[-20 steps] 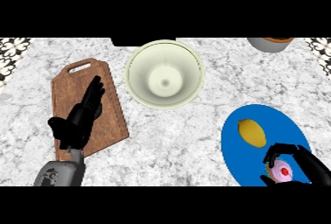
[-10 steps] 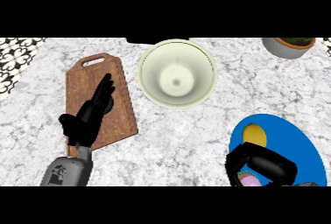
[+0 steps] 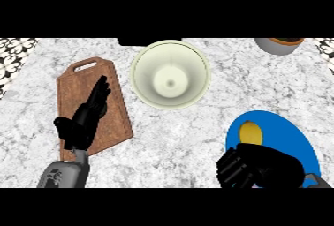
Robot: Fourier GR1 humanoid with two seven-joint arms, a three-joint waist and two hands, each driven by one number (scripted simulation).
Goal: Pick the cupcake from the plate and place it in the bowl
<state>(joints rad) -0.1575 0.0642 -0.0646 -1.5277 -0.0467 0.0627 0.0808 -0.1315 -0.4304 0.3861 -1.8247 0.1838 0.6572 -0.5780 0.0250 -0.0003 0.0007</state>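
The pale green bowl [image 3: 171,74] stands at the back middle of the counter, with nothing in it. The blue plate [image 3: 290,134] lies at the front right. My right hand [image 3: 261,170] rests over the plate's near part, its fingers curled down round the spot where the cupcake sat. The cupcake itself is hidden under that hand. My left hand [image 3: 85,120] lies open with straight fingers over the wooden cutting board [image 3: 78,84] at the left, holding nothing.
A yellow lemon-like fruit [image 3: 250,131] sits on the plate just beyond my right hand. A grey pot [image 3: 279,44] stands at the back right corner. Bare marble counter [image 3: 176,137] lies between the board, the bowl and the plate.
My right hand has curled over the cupcake, whose pink top no longer shows. The whole scene has shifted a little in view. The left hand stays open over the board.
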